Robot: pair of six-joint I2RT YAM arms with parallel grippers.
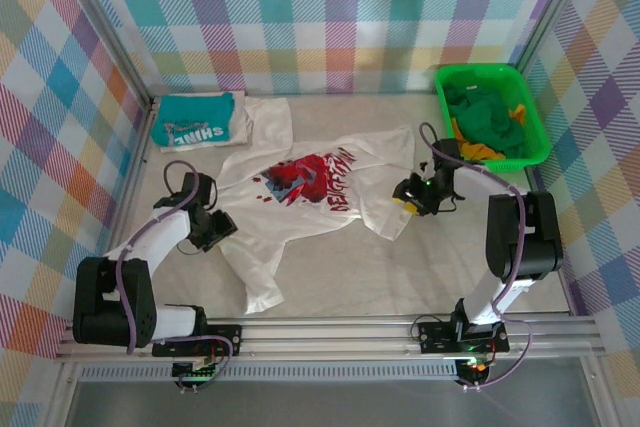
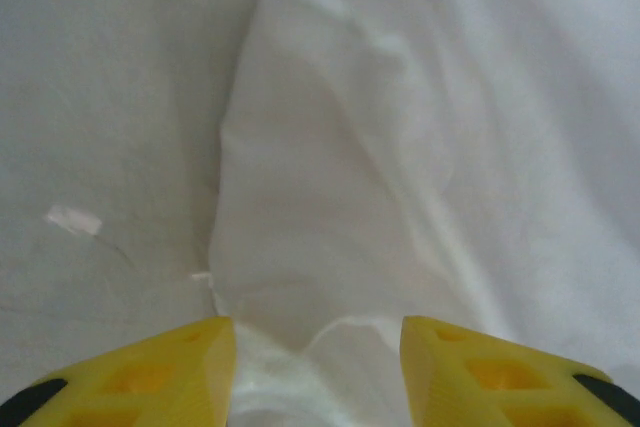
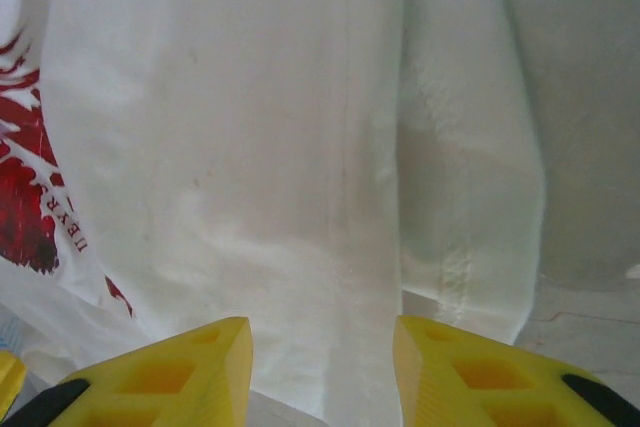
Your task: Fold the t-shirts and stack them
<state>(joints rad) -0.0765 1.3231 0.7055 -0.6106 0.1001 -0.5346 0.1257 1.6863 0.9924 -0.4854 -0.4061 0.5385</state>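
Note:
The white t-shirt (image 1: pixel 300 187) with a red-and-dark chest print lies spread across the middle of the table, its print facing up. A teal t-shirt (image 1: pixel 195 119) with white lettering lies folded at the back left. My left gripper (image 1: pixel 215 227) is at the white shirt's left edge. In the left wrist view its yellow jaws (image 2: pixel 318 372) stand open, with a low bump of white cloth (image 2: pixel 400 147) between them. My right gripper (image 1: pixel 408 192) is at the shirt's right edge. Its jaws (image 3: pixel 322 372) stand open over a folded white hem (image 3: pixel 250 147), beside the red print (image 3: pixel 25 217).
A green plastic basket (image 1: pixel 530 107) at the back right holds green and yellow cloth. Checked walls close in the table on three sides. Bare grey tabletop (image 1: pixel 430 277) lies in front of the shirt, and bare grey tabletop (image 2: pixel 100 97) also lies left of the shirt's edge.

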